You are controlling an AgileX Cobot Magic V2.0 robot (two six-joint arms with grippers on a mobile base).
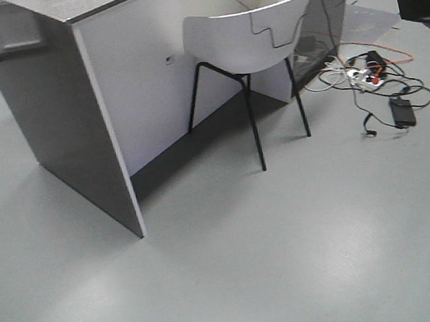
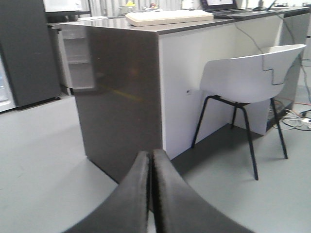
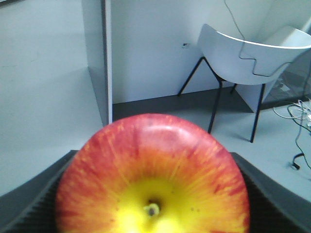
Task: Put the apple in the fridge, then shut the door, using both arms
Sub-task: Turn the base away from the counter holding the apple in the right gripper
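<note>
Chair point(image 1: 254, 34) before counter point(image 1: 51, 102), cables point(image 1: 369, 71) R of chair

one apple point(image 3: 152, 179), red and yellow. one white chair point(image 1: 253, 27), standing on four thin black legs. one worktop point(image 2: 121, 25), with one laptop point(image 2: 221, 5) and one flat cream board point(image 2: 167, 17) on it. on the floor point(image 1: 251, 266), one white power strip point(image 1: 360, 74) and one black power brick point(image 1: 402, 111) among tangled leads point(image 1: 420, 93), too knotted to count apart.
</note>
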